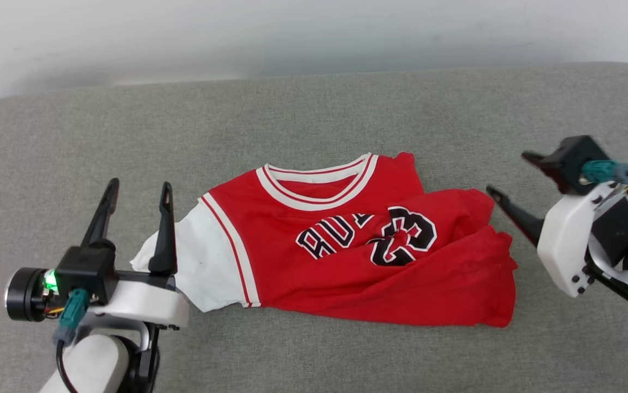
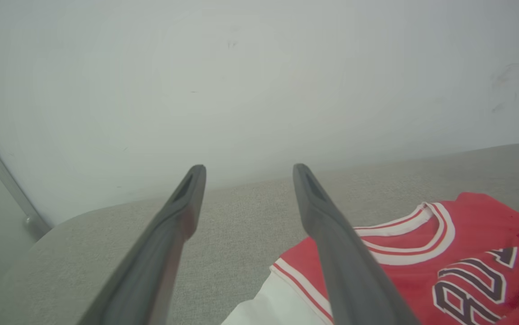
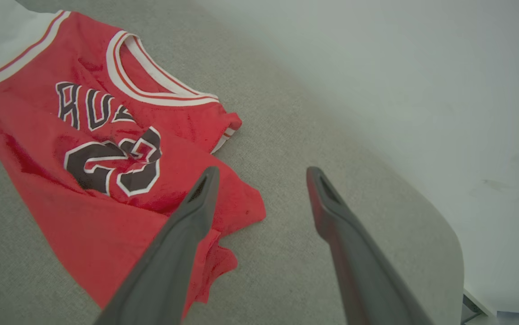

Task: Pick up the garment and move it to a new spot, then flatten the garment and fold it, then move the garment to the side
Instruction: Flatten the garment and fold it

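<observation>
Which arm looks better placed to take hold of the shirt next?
Right, probably: the left gripper, open, points level, well above the white sleeve of the shirt; the right gripper, open, stands just off its red side.

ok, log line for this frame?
red jersey-style shirt with white sleeve rumpled, front up, on grey fabric surface | left gripper: open, empty, by sleeve | right gripper: open, empty, by bunched red edge

Grey surface (image 1: 314,109) was left open behind and before the garment (image 1: 347,273). Its ends were flanked by the left gripper (image 1: 140,185) and right gripper (image 1: 508,173); the far side was closed by the wall (image 1: 292,33).
</observation>
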